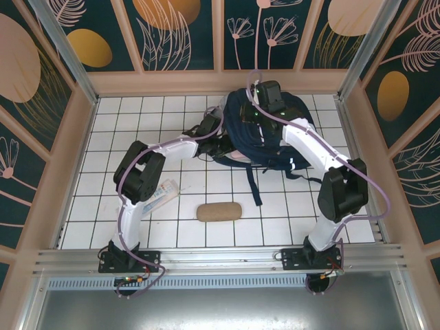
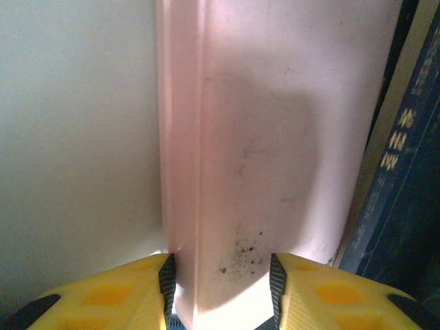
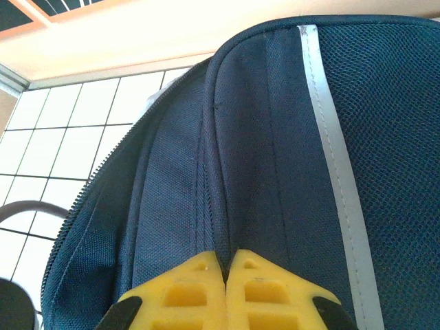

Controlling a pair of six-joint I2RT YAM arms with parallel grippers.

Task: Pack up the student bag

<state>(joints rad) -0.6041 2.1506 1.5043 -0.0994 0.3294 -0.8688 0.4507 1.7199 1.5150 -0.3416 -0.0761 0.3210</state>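
Note:
The student bag [image 1: 275, 137], navy with white stripes, lies at the back middle of the white tiled table. My right gripper [image 1: 258, 104] reaches over its top; in the right wrist view the gripper [image 3: 226, 265] is shut on a ridge of the bag's navy fabric [image 3: 275, 137] beside a white stripe. My left gripper [image 1: 221, 143] is at the bag's left side. In the left wrist view a pale pink box-like thing [image 2: 261, 158] stands between the left gripper's [image 2: 221, 282] pads. A navy book [image 2: 409, 220] shows just right of it.
A tan oblong pouch [image 1: 219, 212] lies on the tiles in front of the bag. A clear flat item with blue print [image 1: 162, 192] lies by the left arm. A dark strap [image 1: 254, 184] trails toward the pouch. Wooden walls ring the table.

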